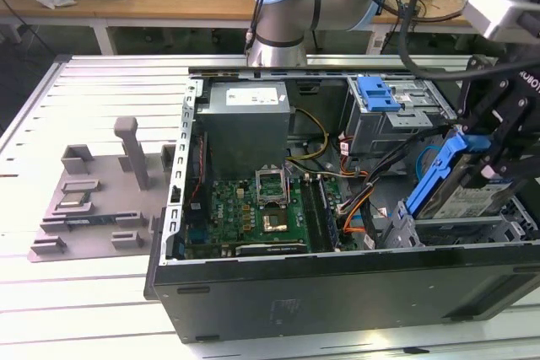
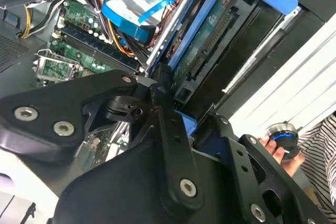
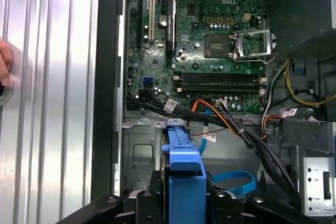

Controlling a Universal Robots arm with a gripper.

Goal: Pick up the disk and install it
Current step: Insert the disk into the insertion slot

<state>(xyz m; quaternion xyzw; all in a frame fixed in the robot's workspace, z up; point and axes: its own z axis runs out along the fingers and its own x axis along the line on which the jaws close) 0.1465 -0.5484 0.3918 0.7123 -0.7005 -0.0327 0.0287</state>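
Pickup looks complete: the black hand [image 1: 488, 164] pinches the flat silver metal disk [image 1: 477, 200] by its blue plastic bracket [image 1: 432, 176], tilted, just below the hand and over the grey metal drive bay [image 1: 460, 229]; seating is not yet done.

Printed matter stands in three places. A white label [image 1: 243, 97] sits on the large grey metal power supply box [image 1: 245, 137]. A pale label [image 1: 485, 201] covers the face of the disk [image 1: 460, 196], a flat silver metal drive in a blue plastic bracket. I can read neither label. Small white lettering marks the green motherboard circuit board [image 3: 157, 51] in the first wrist view.
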